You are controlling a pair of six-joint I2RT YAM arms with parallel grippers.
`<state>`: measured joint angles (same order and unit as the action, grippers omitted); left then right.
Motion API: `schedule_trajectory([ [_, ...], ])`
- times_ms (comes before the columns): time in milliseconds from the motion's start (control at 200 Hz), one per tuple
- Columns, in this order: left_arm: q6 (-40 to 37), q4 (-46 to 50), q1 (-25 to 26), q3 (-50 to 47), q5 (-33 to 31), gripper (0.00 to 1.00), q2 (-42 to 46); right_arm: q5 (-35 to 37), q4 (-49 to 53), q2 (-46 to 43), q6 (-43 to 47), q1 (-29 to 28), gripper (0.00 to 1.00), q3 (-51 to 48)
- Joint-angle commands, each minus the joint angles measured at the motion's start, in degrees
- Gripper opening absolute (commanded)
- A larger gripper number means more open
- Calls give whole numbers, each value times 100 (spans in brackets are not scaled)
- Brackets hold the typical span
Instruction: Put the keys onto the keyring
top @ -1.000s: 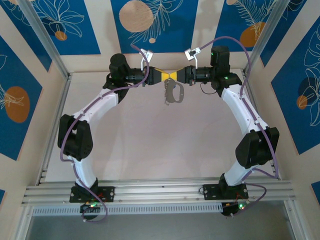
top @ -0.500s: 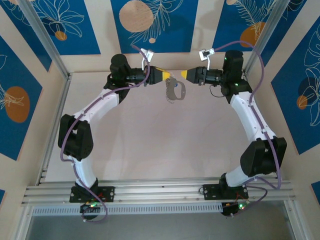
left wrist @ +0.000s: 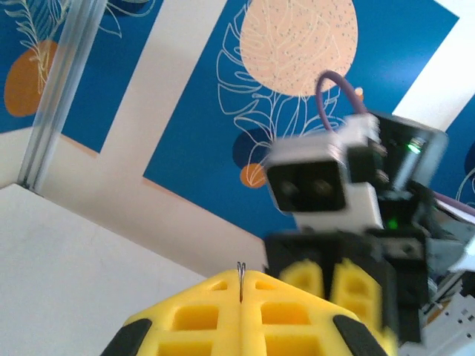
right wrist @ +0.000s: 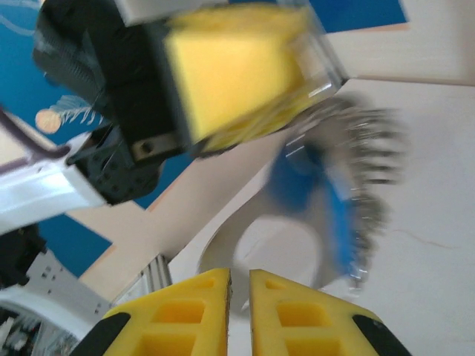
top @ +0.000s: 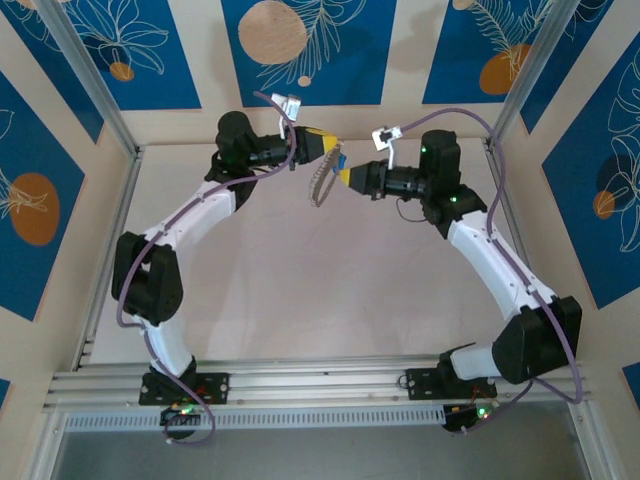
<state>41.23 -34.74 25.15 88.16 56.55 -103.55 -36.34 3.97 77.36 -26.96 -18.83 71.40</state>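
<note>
Threading step, I judge; left gripper (top: 329,150) clamps the keyring (top: 320,184) hanging beneath it; right gripper (right wrist: 239,280), a slit apart and empty, faces the blue key (right wrist: 308,196) just ahead, against the ring (threaded or not, too blurred); next, seat it gently.

Left arm (top: 195,215) and right arm (top: 490,245): white link shells, chunky black joint housings (top: 150,280), a purple cable (top: 455,113) looped along each, black bases (top: 183,385) with green LEDs (top: 484,411). Left gripper (top: 331,150) and right gripper (top: 346,178) have yellow fingers (left wrist: 215,326) with moulded square pockets and black corner caps (left wrist: 356,337). Wrist camera block (left wrist: 319,178) is white-grey with a dark twin-lens face.
</note>
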Motion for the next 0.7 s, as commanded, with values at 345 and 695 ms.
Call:
schedule_trajectory([
  [345, 966, -1491, 52, -185, -123, 0, 195, 864, -413, -959, 146, 482, 11, -637],
  [695, 1916, -2416, 148, -132, -22, 0, -36, 1856, -661, -992, 524, 211, 34, -809],
])
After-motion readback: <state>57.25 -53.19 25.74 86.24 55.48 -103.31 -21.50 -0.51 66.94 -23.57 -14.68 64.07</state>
